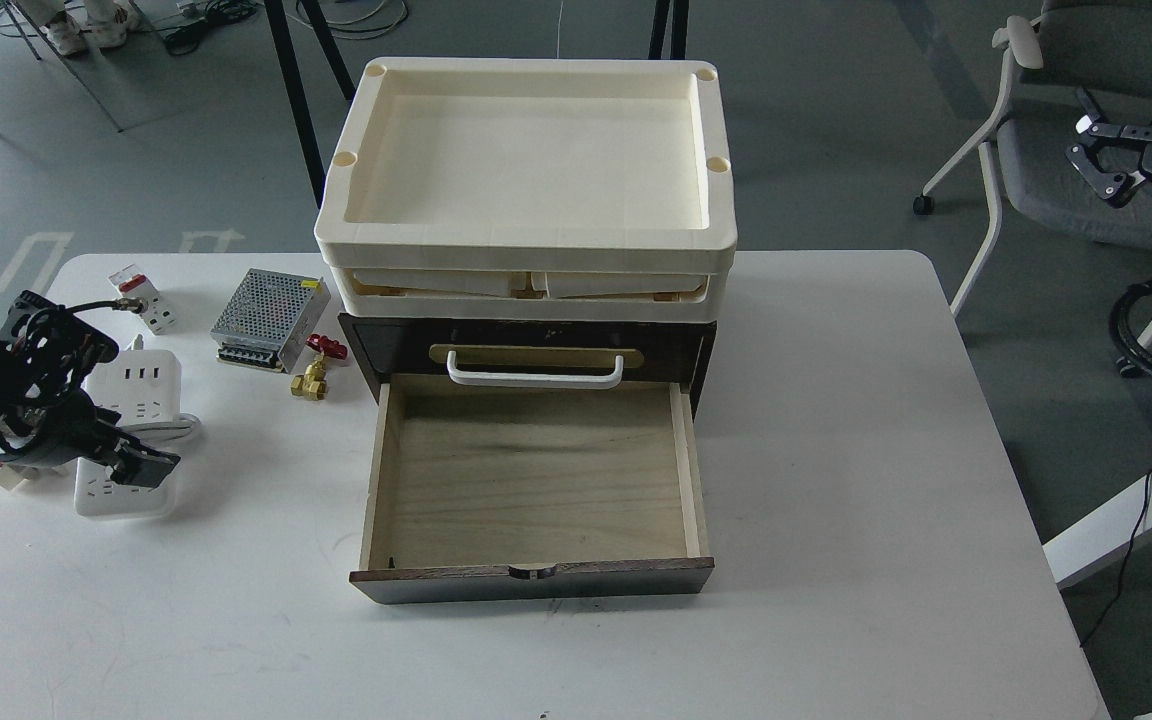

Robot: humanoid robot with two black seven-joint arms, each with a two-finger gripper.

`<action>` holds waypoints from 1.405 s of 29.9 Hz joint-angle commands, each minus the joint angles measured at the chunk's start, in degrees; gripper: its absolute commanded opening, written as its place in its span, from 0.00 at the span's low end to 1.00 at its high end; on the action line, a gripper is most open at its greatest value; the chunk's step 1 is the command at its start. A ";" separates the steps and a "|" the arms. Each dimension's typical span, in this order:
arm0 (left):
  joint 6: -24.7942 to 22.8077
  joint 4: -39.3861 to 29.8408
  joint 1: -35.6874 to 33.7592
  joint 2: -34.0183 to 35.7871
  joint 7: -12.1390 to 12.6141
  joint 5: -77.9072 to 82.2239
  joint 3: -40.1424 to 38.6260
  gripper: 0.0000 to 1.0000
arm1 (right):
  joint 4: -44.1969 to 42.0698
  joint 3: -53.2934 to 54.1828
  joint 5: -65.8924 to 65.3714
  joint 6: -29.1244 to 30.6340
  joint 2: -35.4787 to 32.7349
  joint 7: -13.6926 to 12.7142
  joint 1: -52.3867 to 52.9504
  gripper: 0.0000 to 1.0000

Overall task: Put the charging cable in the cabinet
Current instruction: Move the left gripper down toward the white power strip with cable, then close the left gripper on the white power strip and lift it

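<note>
The charging cable [131, 392], a flat white power strip with its cord around the middle, lies on the white table at the left. My left gripper [141, 468] sits across the strip's middle and looks shut on it; its dark fingers hide that part. The cabinet [386, 345] is a dark brown box at the table's centre. Its pale plywood drawer [536, 475] is pulled open and holds nothing. A white bar handle [534, 377] sits above the drawer, with cream trays [526, 235] stacked on top. My right gripper [1096, 160] is open, raised off the table at the far right.
A perforated metal power-supply box [269, 318] and a brass valve with a red handle [314, 372] lie between the strip and the cabinet. A white-and-red breaker block [141, 298] lies behind the strip, another [4, 478] under my left arm. A grey chair [1046, 150] stands beyond the table's right edge.
</note>
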 commanded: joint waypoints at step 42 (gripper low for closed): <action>13.39 11.42 -1.76 -4.39 0.00 0.00 7.64 0.53 | 0.00 0.09 0.00 0.00 -0.25 0.00 -1.83 1.00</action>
